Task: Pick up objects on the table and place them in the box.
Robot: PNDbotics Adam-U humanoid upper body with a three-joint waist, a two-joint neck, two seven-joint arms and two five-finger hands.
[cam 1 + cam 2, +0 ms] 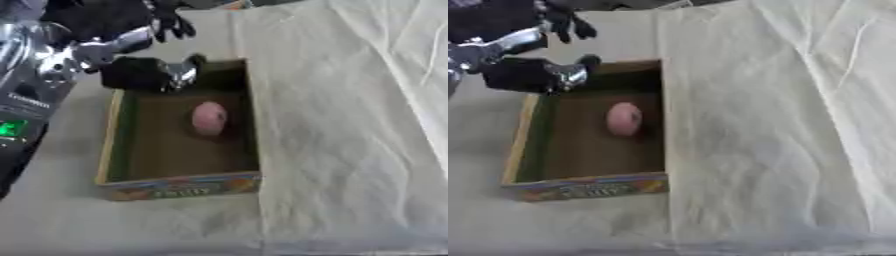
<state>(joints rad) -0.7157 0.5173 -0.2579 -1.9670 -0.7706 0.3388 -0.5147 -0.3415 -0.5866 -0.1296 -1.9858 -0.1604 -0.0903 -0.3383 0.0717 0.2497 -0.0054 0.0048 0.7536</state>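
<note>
A pink rounded object (209,118) lies inside the open cardboard box (112,150), toward its far right, and nothing touches it. My left arm comes in from the left edge. Its black left hand (144,73) hovers over the box's far left corner, with fingers (194,61) relaxed and holding nothing. My right hand shows in neither view.
A black shape with spread, dangling fingers (171,26) hangs beyond the box at the top left; whose it is I cannot tell. A wrinkled white cloth (350,125) covers the table to the right of the box. The box's printed front wall (179,189) faces me.
</note>
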